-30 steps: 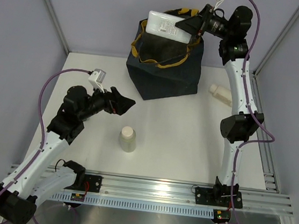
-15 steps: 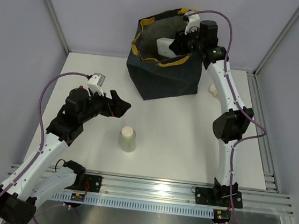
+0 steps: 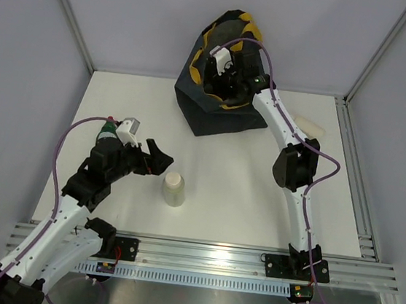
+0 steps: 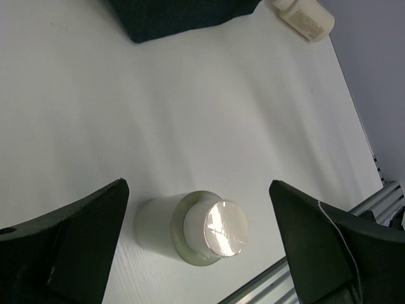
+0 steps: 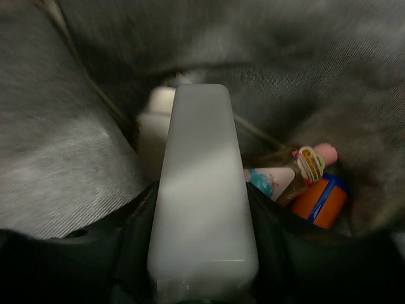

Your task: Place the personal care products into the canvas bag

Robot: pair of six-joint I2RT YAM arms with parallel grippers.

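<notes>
The bag (image 3: 206, 114) is standing at the far middle of the table (image 3: 242, 193), its yellow-rimmed mouth gaping upward. The right gripper (image 3: 225, 72) is reaching down inside it, clenching a flat bottle (image 5: 202, 183) by its sides. That bottle is hanging over the grey lining and is not yet let go.

Beneath it, at least 3 products are lying on the bag floor: a white bottle (image 5: 154, 123), an orange bottle (image 5: 321, 201) and a peach bottle (image 5: 313, 159). Judging by this, the task is running past halfway.

3 items are waiting outside. A capped bottle (image 3: 174, 189) is standing upright near the table's middle. The left gripper (image 3: 160, 154) is hovering just beside it, jaws spread wide and holding nothing. A cream bottle (image 3: 310, 125) is lying close to the right edge, beside the right arm.

Room is proving tight inside the bag, where fabric is crowding the right gripper on both sides. The capped bottle is enjoying bare table all round, well clear of the near rail (image 3: 206, 255). The cream bottle is offering less margin toward the edge.
</notes>
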